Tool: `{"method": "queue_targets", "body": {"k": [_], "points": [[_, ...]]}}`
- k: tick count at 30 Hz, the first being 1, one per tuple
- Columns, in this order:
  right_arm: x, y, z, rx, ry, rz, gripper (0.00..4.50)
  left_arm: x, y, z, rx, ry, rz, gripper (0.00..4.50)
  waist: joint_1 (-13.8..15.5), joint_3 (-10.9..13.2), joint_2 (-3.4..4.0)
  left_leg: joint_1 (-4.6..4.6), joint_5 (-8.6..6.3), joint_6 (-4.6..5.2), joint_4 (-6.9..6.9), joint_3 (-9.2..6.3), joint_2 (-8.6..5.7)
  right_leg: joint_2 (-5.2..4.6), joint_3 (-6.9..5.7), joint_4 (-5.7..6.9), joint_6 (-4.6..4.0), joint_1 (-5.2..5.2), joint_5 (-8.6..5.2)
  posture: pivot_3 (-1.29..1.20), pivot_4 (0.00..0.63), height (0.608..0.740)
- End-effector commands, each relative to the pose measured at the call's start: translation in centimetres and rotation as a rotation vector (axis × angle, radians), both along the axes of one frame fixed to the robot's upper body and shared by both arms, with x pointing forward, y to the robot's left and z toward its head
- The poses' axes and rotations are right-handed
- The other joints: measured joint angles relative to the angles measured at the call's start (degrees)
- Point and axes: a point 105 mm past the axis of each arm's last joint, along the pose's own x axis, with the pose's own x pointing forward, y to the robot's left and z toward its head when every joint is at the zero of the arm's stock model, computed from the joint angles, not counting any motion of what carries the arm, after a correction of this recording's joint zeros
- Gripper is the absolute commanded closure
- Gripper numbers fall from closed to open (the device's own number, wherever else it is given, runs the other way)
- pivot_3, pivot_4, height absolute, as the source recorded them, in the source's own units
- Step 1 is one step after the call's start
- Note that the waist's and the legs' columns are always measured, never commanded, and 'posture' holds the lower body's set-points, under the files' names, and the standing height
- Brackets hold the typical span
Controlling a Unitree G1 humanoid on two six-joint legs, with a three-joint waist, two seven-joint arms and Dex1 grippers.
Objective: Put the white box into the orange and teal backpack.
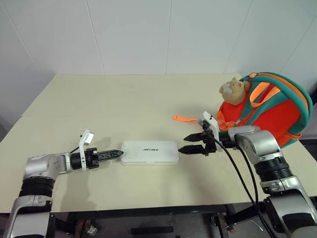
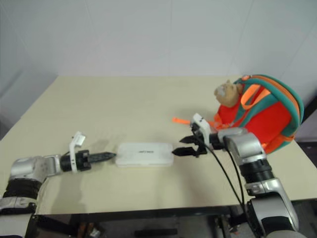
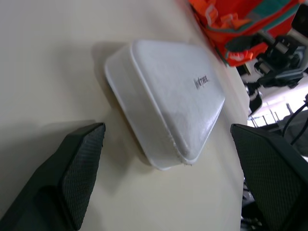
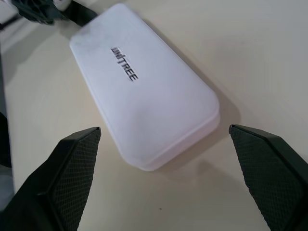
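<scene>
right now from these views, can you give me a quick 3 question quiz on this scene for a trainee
1. True or false: the white box lies flat on the table.
2. Which gripper is nearer the orange and teal backpack: A) left gripper B) right gripper?
3. Fill in: both grippers point at the box's short ends with fingers ____.

Key: 1 true; 2 B; 3 open

I read this as a lab test cell: bare white panel walls point(image 1: 148, 34), one plain beige desk point(image 1: 124, 104).
</scene>
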Motion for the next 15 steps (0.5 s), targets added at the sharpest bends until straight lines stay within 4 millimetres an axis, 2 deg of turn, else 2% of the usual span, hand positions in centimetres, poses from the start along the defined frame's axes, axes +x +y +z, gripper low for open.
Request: {"method": "queue_targets", "body": {"k": [1,6,15], "points": [[-0.3,0.4,0.4,-0.021,0.003,-0.009,0.00,0.4,0.1,-0.1,0.028,0.012,0.005,0.04,0.0,0.0,0.00,0.00,0.00,0.00,0.00,0.01,0.00,0.00,0.00,0.00,0.00,0.00,0.00,0.00,0.150,0.740],[-0.5,0.3,-0.8,-0.066,0.052,-0.034,0.00,0.7,-0.4,-0.7,0.055,0.022,0.000,0.04,0.0,0.0,0.00,0.02,0.00,0.00,0.07,0.00,0.00,0.00,0.00,0.06,0.00,0.00,0.00,0.00,0.150,0.740],[-0.4,1.0,-1.5,-0.067,0.076,-0.034,0.00,1.1,-1.6,-1.6,0.051,0.009,-0.004,0.04,0.2,0.0,0.00,0.02,0.01,0.00,0.10,-0.01,-0.01,0.00,0.01,0.08,0.02,0.03,0.01,0.00,0.150,0.740]]}}
